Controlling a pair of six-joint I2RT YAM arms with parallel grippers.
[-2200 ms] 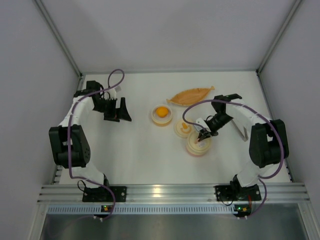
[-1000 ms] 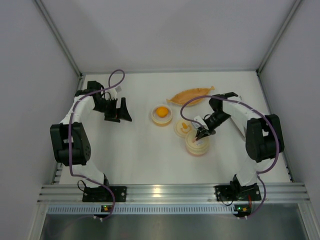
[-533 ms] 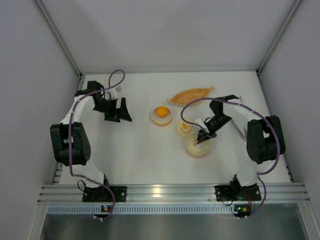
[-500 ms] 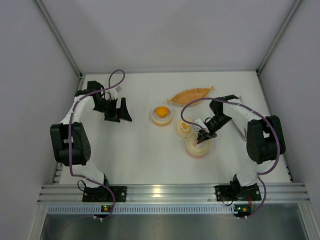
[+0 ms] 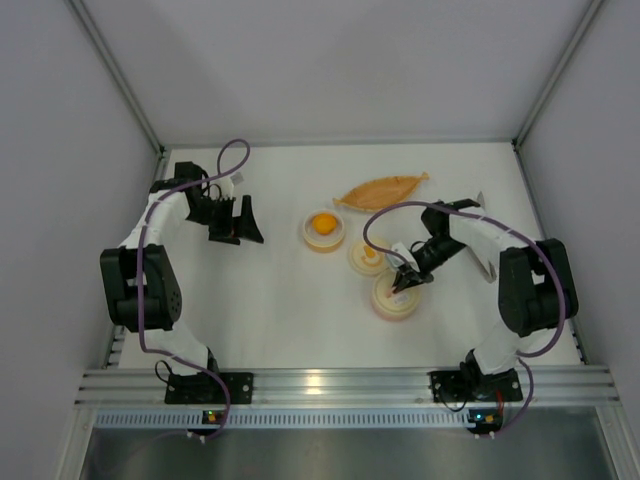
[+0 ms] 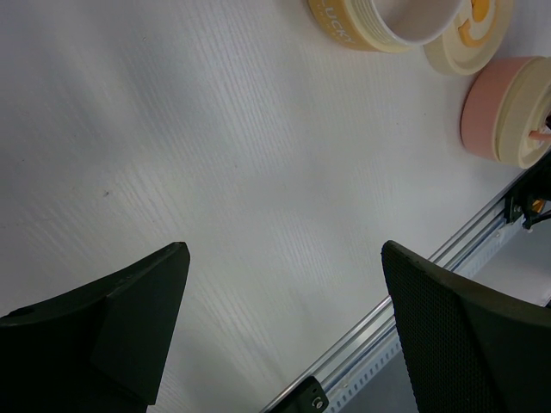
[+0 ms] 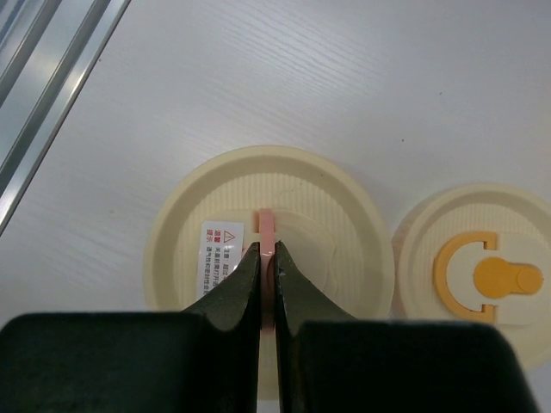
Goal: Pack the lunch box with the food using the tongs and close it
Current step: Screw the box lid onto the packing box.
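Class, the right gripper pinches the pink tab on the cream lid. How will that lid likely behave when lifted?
The cream lid looks like thin ribbed plastic: probably light and stiff. Pinched by the right gripper only at its narrow central pink tab, it may tilt or swivel.

Top external is hanging high above and behind the left gripper [image 5: 236, 235] and right gripper [image 5: 405, 285], looking down and forward, far enough out that it's taking in the whole table [image 5: 280, 310]. Left wrist cam is riding behind its own fingers [image 6: 112, 335], looking out between them, low and slanted over the table. Well ahead of the tips it's catching the yellow tub [image 6: 344, 21], orange-handled lid [image 6: 473, 43] and pink container [image 6: 504, 107]. Right wrist cam is staring straight down past its fingertips [image 7: 237, 292], very close on the pink tab [image 7: 267, 225] of that container's lid, orange-handled lid just beside. All three are sharing those two.
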